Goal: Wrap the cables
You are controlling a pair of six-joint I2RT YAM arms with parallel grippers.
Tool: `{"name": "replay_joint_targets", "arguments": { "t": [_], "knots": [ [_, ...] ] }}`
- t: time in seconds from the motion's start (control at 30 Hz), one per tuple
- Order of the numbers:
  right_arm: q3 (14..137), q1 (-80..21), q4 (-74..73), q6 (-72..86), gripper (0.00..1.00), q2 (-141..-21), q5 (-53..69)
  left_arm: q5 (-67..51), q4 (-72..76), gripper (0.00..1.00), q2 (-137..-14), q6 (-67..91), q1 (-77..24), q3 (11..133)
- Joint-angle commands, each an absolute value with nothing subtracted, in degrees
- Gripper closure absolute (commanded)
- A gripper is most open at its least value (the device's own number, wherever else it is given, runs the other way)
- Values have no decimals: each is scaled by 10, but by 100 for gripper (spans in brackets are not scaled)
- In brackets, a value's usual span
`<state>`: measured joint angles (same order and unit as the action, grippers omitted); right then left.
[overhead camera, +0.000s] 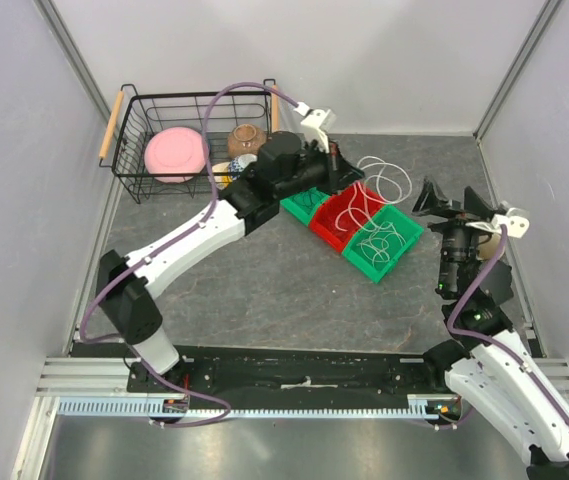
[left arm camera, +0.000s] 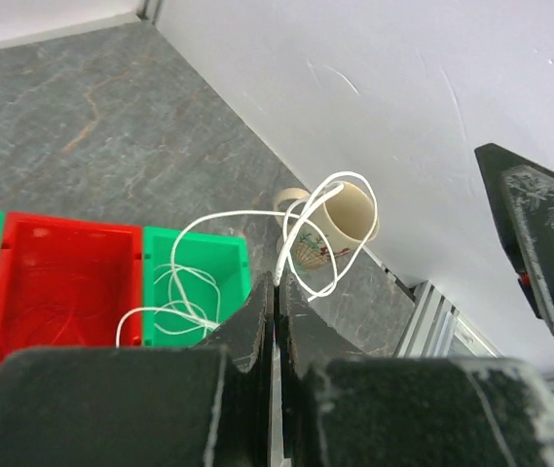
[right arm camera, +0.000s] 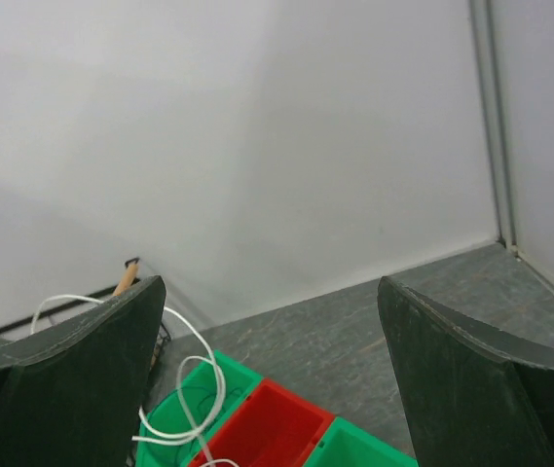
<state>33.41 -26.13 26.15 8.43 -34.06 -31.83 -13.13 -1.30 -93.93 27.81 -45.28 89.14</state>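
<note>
My left gripper is shut on a white cable and holds it up over the bins. The cable's loops hang beyond the fingertips and trail down into the near green bin. In the top view the white loops lie past the bin row. That row runs green, red, green, with thin wire loops inside. My right gripper is open and empty, raised to the right of the bins and facing them. The right wrist view shows the white cable too.
A black wire basket with wooden handles stands at the back left and holds a pink plate and small dishes. A beige cup stands upright by the right wall. White walls enclose the table on three sides.
</note>
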Motion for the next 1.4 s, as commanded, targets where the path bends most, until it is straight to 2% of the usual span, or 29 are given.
{"name": "replay_joint_targets", "arguments": {
  "t": [0.0,0.27,0.6,0.87,1.0,1.37],
  "knots": [
    [323,-263,289,91,2,-315,-393,-105,9,98,-998,292,-479,949],
    [323,-263,288,85,2,-324,-394,-86,-21,98,-1121,301,-504,1019],
    [328,-263,286,82,2,-340,-388,39,-60,98,-1129,289,-507,989],
    [331,-263,282,83,2,-350,-384,31,-69,98,-1129,269,-516,972],
    [331,-263,284,82,2,-352,-386,70,-80,98,-1141,245,-541,979],
    [331,-263,280,78,2,-350,-385,98,-142,98,-1201,224,-574,1044]
  ]
}}
